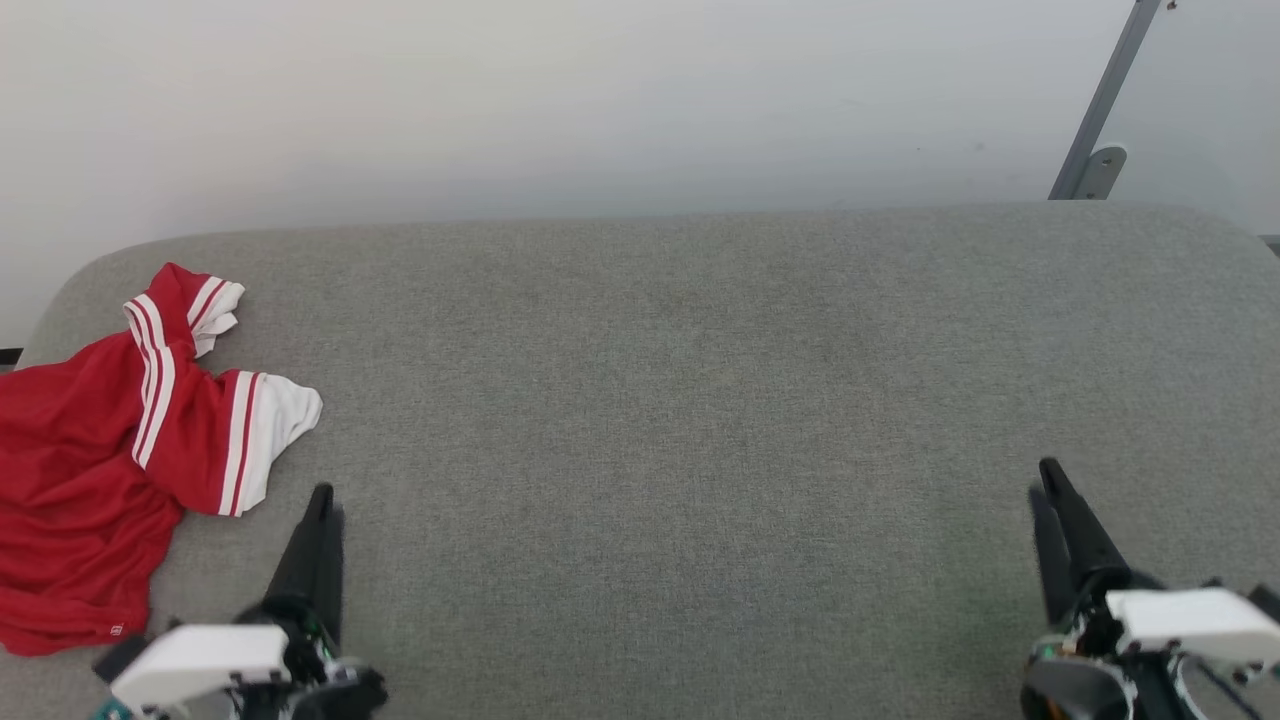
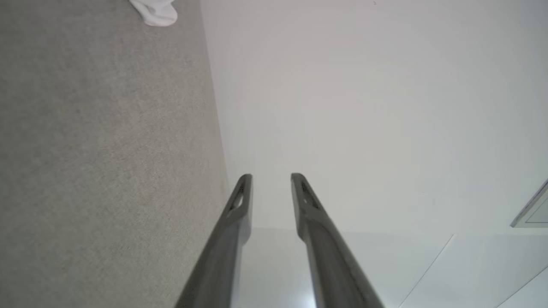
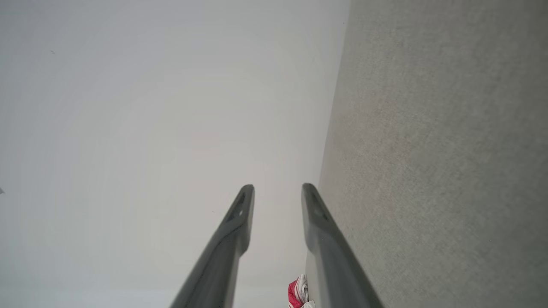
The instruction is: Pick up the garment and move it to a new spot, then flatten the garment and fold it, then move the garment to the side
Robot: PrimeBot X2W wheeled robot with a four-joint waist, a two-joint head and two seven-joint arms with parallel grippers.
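Plainly shows the garment (image 1: 90, 470) crumpled at the left edge of the grey fabric surface (image 1: 640, 400). Finds left gripper (image 2: 271, 177) and right gripper (image 3: 278, 188) slightly parted, holding nothing, near the front edge, clear of the cloth.

Your left hand (image 2: 272, 176) rises from 6 o'clock, its two dark fingers (image 2: 231, 231) parted with nothing between them. The grey fabric-covered table (image 2: 107, 149) takes the side from 7 to 11 o'clock, and its edge runs just beside the left finger. At 11 o'clock a white end of the garment (image 2: 156, 13) lies on the table. A white wall (image 2: 364, 107) spans 12 to 3, with a grey frame (image 2: 533, 209) at 4 o'clock.
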